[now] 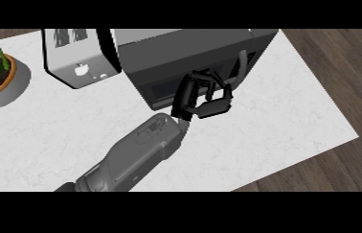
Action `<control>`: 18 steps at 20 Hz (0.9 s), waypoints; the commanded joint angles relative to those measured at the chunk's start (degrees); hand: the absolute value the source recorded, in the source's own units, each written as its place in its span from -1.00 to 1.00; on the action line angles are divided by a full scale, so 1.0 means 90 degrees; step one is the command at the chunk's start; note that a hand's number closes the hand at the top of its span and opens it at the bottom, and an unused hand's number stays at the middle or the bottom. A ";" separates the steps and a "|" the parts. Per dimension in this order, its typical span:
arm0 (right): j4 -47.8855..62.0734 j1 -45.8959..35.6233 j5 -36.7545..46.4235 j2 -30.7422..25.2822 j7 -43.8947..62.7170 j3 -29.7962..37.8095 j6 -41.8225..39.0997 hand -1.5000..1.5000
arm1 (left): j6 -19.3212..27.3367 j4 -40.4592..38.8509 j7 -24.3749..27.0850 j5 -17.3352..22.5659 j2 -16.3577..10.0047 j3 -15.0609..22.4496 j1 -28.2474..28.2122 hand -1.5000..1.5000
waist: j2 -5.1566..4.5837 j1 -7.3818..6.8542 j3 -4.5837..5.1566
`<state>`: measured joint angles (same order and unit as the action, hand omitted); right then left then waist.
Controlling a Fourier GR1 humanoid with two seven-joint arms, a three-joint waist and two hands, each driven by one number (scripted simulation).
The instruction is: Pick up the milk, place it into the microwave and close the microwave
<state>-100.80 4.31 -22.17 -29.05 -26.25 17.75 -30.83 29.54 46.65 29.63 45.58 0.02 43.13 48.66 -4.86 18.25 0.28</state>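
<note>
Head view: left hand's (210, 105) fingers (201, 78) touch the microwave's (189, 49) dark front.

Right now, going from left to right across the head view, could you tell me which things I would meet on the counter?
potted plant → white appliance → microwave. The hand lies over the microwave's front, so it is left out.
</note>
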 commanded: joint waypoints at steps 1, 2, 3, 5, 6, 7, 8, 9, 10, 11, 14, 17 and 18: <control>0.0045 -0.0209 -0.0131 -0.0137 0.0054 0.0109 -0.0018 -1.00 | -0.0015 -0.0333 0.0150 0.0202 -0.0003 -0.0263 0.0515 1.00 | -0.0060 0.0076 0.0000; 0.0112 -0.0220 -0.0091 -0.0166 0.0119 0.0103 0.0010 -1.00 | -0.0069 -0.0343 0.0157 0.0252 -0.0003 -0.0273 0.0577 1.00 | -0.0077 0.0037 -0.0001; 0.0138 -0.0209 -0.0171 -0.0210 0.0147 0.0177 -0.0005 -1.00 | -0.0081 -0.0399 0.0177 0.0295 -0.0003 -0.0288 0.0568 1.00 | -0.0064 0.0070 -0.0002; 0.0159 -0.0258 -0.0220 -0.0297 0.0167 0.0219 -0.0058 -1.00 | -0.0092 -0.0466 0.0307 0.0306 -0.0003 -0.0215 0.0524 1.00 | -0.0086 0.0106 -0.0005; 0.0158 -0.0360 -0.0223 -0.0389 0.0157 0.0316 -0.0033 -1.00 | -0.0062 -0.0411 0.0314 0.0400 -0.0003 -0.0215 0.0534 1.00 | -0.0067 0.0133 -0.0002; 0.0200 -0.0349 -0.0270 -0.0352 0.0194 0.0267 -0.0050 -1.00 | -0.0074 -0.0453 0.0375 0.0444 -0.0003 -0.0222 0.0510 1.00 | -0.0073 0.0080 -0.0005; 0.0263 -0.0406 -0.0269 -0.0434 0.0225 0.0298 -0.0071 -1.00 | -0.0076 -0.0500 0.0357 0.0452 -0.0003 -0.0212 0.0567 1.00 | -0.0100 0.0049 -0.0010; 0.0241 -0.0419 -0.0249 -0.0453 0.0237 0.0333 -0.0030 -1.00 | -0.0111 -0.0470 0.0382 0.0541 -0.0003 -0.0214 0.0581 1.00 | -0.0067 0.0072 -0.0005; 0.0278 -0.0435 -0.0297 -0.0505 0.0252 0.0419 -0.0021 -1.00 | -0.0072 -0.0524 0.0495 0.0531 -0.0003 -0.0182 0.0502 1.00 | -0.0079 0.0110 -0.0004; 0.0305 -0.0464 -0.0272 -0.0551 0.0240 0.0416 -0.0059 -1.00 | -0.0058 -0.0487 0.0510 0.0572 -0.0003 -0.0213 0.0607 1.00 | -0.0086 0.0124 -0.0010; 0.0412 -0.0566 -0.0334 -0.0619 0.0305 0.0480 -0.0031 -1.00 | -0.0106 -0.0548 0.0601 0.0617 -0.0003 -0.0101 0.0607 1.00 | -0.0110 0.0123 -0.0013; 0.0488 -0.0662 -0.0255 -0.0759 0.0293 0.0524 -0.0068 -1.00 | -0.0121 -0.0597 0.0666 0.0717 -0.0003 -0.0077 0.0629 1.00 | -0.0124 0.0068 -0.0021; 0.0490 -0.0684 -0.0352 -0.0741 0.0288 0.0554 -0.0074 -1.00 | -0.0108 -0.0625 0.0731 0.0716 -0.0003 -0.0070 0.0642 1.00 | -0.0111 0.0108 -0.0021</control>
<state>-97.18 -0.88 -24.84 -34.81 -23.88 22.02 -31.34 29.29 45.01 36.60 51.03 0.03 44.77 49.56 -5.29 18.80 0.02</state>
